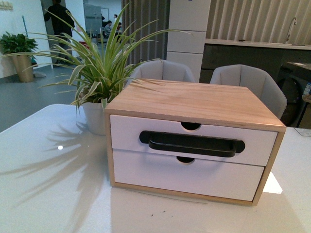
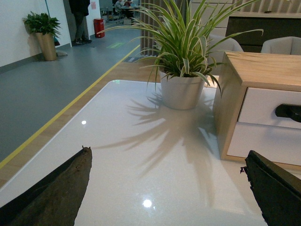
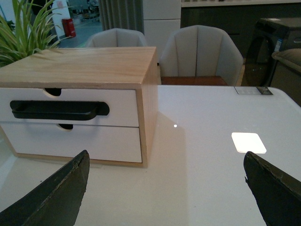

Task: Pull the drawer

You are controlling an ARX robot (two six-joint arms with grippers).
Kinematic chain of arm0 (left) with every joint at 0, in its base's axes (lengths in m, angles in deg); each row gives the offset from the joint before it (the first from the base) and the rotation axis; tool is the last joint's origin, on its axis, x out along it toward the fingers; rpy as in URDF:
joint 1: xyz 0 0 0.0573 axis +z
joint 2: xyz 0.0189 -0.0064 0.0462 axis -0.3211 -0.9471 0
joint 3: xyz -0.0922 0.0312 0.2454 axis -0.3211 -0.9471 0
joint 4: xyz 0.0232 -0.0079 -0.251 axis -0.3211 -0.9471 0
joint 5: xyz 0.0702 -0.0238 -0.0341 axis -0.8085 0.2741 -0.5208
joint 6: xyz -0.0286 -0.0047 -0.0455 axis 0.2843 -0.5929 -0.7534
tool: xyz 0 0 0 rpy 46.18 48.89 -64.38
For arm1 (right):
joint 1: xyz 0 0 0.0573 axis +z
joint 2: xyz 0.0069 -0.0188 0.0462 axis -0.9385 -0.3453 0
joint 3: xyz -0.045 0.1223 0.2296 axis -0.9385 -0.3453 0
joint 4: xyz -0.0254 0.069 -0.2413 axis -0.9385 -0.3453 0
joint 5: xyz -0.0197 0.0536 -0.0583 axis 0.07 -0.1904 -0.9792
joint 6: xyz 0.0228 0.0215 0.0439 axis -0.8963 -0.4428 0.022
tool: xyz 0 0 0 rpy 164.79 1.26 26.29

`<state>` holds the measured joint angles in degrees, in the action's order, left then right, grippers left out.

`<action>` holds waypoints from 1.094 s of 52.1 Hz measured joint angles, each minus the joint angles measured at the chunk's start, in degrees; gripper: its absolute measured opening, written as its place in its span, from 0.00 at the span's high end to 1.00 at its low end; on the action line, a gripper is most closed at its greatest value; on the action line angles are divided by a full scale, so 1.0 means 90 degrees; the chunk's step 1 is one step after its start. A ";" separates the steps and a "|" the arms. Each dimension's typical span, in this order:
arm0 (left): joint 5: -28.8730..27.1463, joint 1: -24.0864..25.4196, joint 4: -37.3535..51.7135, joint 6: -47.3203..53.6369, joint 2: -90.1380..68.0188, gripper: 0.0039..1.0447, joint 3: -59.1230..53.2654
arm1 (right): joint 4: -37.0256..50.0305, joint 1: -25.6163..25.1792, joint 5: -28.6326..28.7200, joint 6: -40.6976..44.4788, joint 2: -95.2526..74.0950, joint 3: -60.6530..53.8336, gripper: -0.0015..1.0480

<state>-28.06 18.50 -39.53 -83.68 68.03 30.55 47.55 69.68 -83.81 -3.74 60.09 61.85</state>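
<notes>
The drawer point(image 1: 127, 132) is the upper one in a light wood cabinet point(image 1: 194, 101). It has a white front, a long black bar handle point(image 1: 192, 144) and a half-round notch in its top edge, and it sits flush and closed. Neither arm shows in the front view. My left gripper point(image 2: 164, 188) is open over the white table, left of the cabinet, with the drawer point(image 2: 263, 107) ahead to its right. My right gripper point(image 3: 164, 188) is open too, near the cabinet's right front corner, apart from the drawer point(image 3: 123, 101) and its handle point(image 3: 59, 109).
A lower white drawer without a handle point(image 1: 189, 175) sits under the task drawer. A potted spider plant point(image 1: 95, 116) stands just left of the cabinet. Two grey chairs point(image 1: 252, 80) are behind the white table point(image 1: 53, 184).
</notes>
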 joint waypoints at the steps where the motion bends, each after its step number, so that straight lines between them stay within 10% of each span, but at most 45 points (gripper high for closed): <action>1: 0.0000 0.0000 0.0000 0.0000 0.0002 0.07 0.0000 | 0.0000 0.0000 0.0000 0.0000 0.0000 0.0000 0.09; 57: 0.0000 0.0000 0.0000 0.0000 0.0002 0.07 0.0000 | 0.0000 0.0000 0.0000 0.0000 0.0000 0.0000 0.09</action>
<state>-28.06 18.50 -39.53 -83.68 68.05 30.55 47.55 69.68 -83.81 -3.74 60.09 61.85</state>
